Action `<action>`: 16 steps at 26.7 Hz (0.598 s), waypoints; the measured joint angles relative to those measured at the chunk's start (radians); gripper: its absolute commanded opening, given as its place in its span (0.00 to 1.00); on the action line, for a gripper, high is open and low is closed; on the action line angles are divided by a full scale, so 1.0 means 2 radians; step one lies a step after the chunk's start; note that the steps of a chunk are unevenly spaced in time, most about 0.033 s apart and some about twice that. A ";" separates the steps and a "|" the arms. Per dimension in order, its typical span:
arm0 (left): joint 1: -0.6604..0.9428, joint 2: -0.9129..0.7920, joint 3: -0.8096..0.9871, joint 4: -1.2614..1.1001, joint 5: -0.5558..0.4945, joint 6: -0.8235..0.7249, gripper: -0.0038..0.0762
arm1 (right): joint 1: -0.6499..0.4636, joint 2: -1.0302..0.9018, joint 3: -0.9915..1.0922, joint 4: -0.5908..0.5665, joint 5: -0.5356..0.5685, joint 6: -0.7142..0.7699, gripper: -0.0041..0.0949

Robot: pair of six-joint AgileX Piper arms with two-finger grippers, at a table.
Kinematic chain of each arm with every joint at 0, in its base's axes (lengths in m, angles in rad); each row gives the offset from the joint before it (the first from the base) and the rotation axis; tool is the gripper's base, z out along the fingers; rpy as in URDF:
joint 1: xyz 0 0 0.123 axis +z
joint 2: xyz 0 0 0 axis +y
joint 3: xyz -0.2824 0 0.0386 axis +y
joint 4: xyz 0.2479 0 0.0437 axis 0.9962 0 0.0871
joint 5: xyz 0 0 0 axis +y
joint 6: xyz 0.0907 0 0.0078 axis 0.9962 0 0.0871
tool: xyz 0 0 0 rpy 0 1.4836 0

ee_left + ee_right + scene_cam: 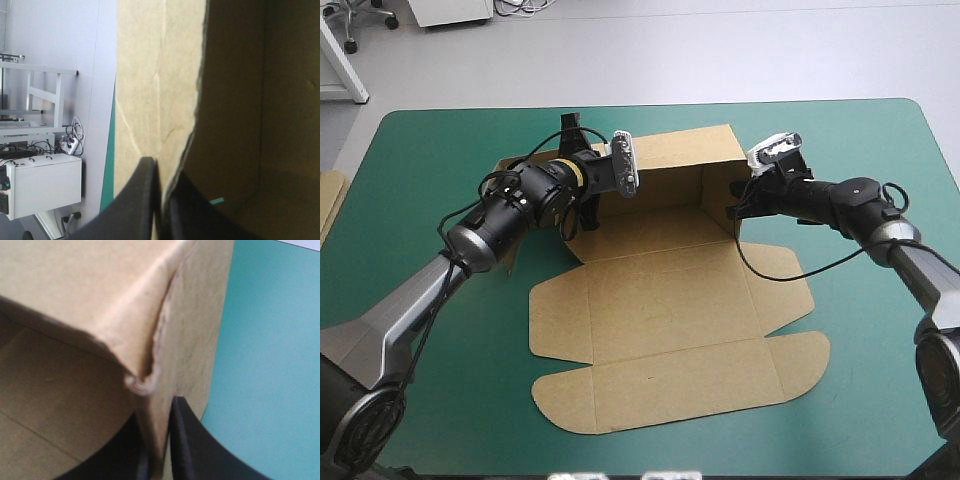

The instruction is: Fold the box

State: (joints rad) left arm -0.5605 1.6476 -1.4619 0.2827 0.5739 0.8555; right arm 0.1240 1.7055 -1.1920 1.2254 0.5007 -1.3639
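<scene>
The brown box [670, 310] lies partly built in the middle of the table. Its back wall [685, 150] and both side walls stand up, and the lid panel with its flaps lies flat toward the near edge. My left gripper [590, 207] is at the back wall. In the left wrist view the left gripper [162, 200] pinches the edge of that board [145, 75], all but shut. My right gripper [735, 207] holds the right side wall at the back corner. In the right wrist view the right gripper [156, 455] is shut on that wall [190, 340], next to a crumpled corner fold [142, 382].
The teal-green cover [440, 400] lies bare around the box on all sides. An edge of more brown board [328, 205] shows at the table's left edge.
</scene>
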 measured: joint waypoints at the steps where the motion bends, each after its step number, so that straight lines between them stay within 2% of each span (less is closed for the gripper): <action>1: 0.000 0.000 0.000 0.000 0.000 0.000 0.04 | 0.000 0.000 0.000 0.000 0.000 0.001 0.04; 5: 0.000 0.000 0.000 -0.002 0.000 0.010 0.04 | 0.001 0.000 0.000 0.000 -0.003 0.009 0.03; 7: 0.000 0.000 0.000 -0.003 0.000 0.016 0.08 | 0.002 0.000 0.000 0.000 -0.004 0.011 0.04; 15: -0.004 0.000 0.001 -0.021 0.024 0.025 0.44 | 0.002 0.000 0.000 0.000 -0.006 0.014 0.04; 16: -0.007 -0.003 0.001 -0.033 0.033 0.025 0.46 | 0.003 0.000 0.000 0.000 -0.008 0.014 0.04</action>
State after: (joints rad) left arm -0.5750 1.6420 -1.4608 0.2175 0.6404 0.9060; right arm 0.1291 1.7055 -1.1914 1.2254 0.4853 -1.3352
